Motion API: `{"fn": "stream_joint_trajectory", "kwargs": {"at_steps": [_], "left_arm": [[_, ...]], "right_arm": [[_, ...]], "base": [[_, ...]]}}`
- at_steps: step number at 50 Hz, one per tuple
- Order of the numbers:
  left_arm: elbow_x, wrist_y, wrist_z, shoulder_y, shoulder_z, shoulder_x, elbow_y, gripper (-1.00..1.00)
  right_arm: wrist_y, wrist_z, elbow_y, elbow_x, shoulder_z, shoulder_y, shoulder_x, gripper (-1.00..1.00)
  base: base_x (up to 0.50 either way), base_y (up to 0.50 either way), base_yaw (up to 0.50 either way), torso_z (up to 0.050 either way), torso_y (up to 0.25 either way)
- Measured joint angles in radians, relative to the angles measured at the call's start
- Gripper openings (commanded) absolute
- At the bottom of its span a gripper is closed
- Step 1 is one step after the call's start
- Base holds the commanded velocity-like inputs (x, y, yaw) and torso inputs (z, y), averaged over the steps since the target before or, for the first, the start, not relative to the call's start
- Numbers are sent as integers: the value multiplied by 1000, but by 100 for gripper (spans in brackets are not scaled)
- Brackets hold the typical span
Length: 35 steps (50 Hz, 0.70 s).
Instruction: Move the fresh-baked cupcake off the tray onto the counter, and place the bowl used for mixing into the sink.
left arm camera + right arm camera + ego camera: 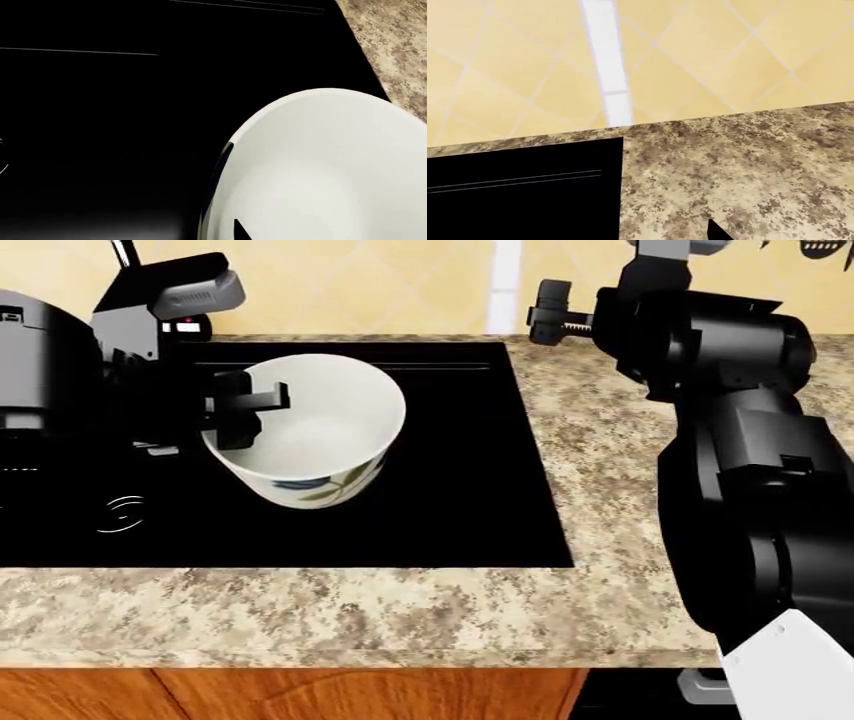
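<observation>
The white bowl [320, 425] with blue-green leaf motifs hangs tilted over the glossy black sink [461, 490]. My left gripper [243, 408] is shut on the bowl's left rim. In the left wrist view one fingertip [240, 231] lies inside the plain white bowl [333, 170], and the other is lost against the black basin. I cannot tell whether the bowl touches the basin floor. My right gripper [550, 312] is raised over the back of the speckled counter [334, 610], open and empty. One of its fingertips [718, 233] shows. The cupcake and the tray are out of view.
A yellow tiled wall [694, 60] rises behind the counter. The right arm's black bulk [747, 460] stands over the counter right of the sink. A dark machine body [40, 360] is at the far left. Wooden cabinet fronts [267, 695] lie below the counter edge.
</observation>
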<state>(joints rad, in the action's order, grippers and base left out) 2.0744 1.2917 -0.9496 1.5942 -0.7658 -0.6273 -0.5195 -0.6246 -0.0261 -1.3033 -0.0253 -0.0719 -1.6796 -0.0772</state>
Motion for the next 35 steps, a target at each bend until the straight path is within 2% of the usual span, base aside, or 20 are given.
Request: {"fn": "stream_joint_trajectory", "kwargs": {"at_steps": [35], "left_arm": [[8,-7,7,7,-14,-4,8,-100]], "right_arm": [[1,1,0,-2,2,1,0,100]], "base": [[0,203,0,0,0]]}}
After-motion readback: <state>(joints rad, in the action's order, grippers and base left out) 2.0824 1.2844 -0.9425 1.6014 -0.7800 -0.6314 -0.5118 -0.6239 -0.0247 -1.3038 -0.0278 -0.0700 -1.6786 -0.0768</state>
